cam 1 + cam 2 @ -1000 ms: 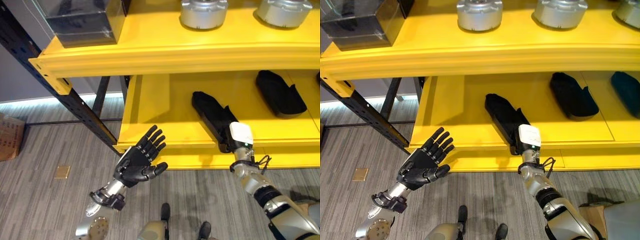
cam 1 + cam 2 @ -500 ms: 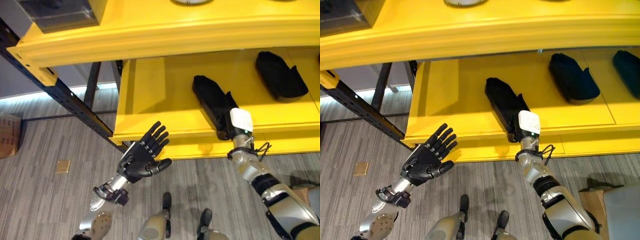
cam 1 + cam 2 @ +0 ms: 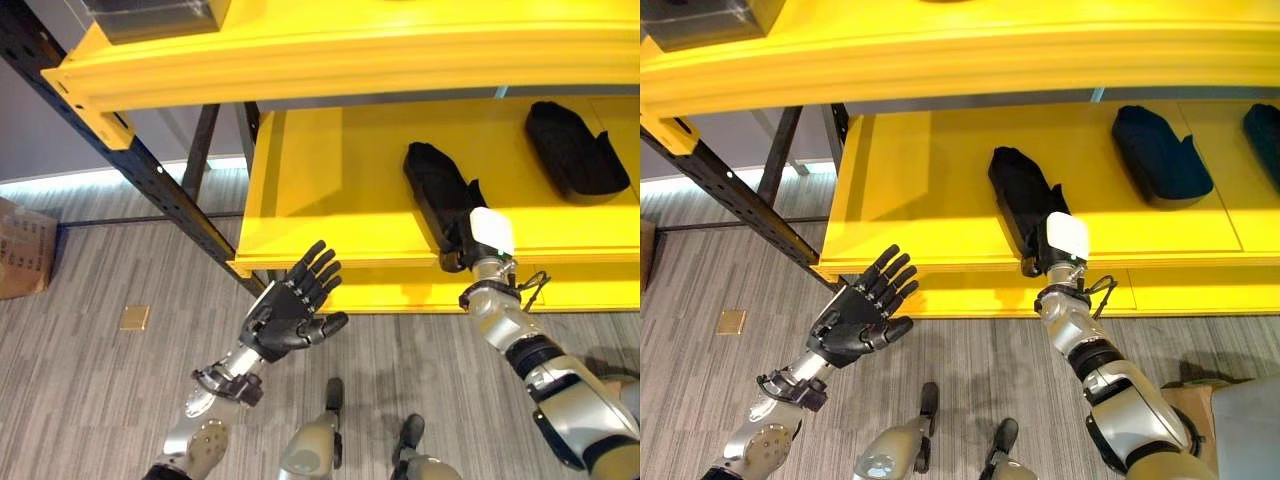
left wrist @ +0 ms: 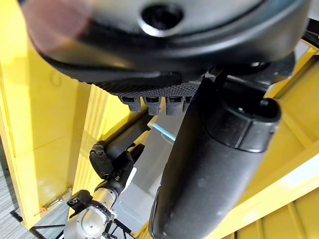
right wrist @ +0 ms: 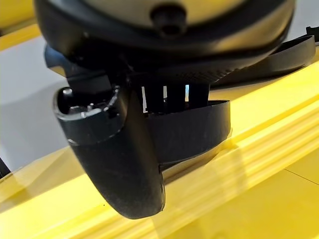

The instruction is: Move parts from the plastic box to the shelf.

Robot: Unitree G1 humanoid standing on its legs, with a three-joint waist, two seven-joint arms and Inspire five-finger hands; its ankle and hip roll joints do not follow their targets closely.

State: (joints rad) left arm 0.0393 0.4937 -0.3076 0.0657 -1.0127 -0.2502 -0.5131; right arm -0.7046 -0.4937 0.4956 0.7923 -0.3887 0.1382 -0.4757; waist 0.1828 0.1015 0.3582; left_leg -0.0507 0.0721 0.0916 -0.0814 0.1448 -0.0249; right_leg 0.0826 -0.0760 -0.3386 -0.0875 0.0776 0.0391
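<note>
A long black part (image 3: 435,185) lies on the yellow lower shelf (image 3: 320,200), its near end at the front edge. My right hand (image 3: 487,238), with a white cover, is at that near end. In the right wrist view the thumb (image 5: 119,164) sits in front of the part (image 5: 199,124) and the fingers reach over its rim, so the hand is shut on it. My left hand (image 3: 285,315) hovers open, palm up, over the floor in front of the shelf's left end. A dark plastic box (image 3: 160,12) stands on the upper shelf at the left.
Another black part (image 3: 575,150) lies further right on the lower shelf, and a third (image 3: 1265,130) lies at the right edge. A black rack upright (image 3: 130,160) slants down to the shelf's left corner. A cardboard box (image 3: 25,250) stands on the floor at the far left.
The camera has shifted, so the upper shelf sits higher in the picture. Both hands keep their places: the right hand stays on the black part and the left hand stays open.
</note>
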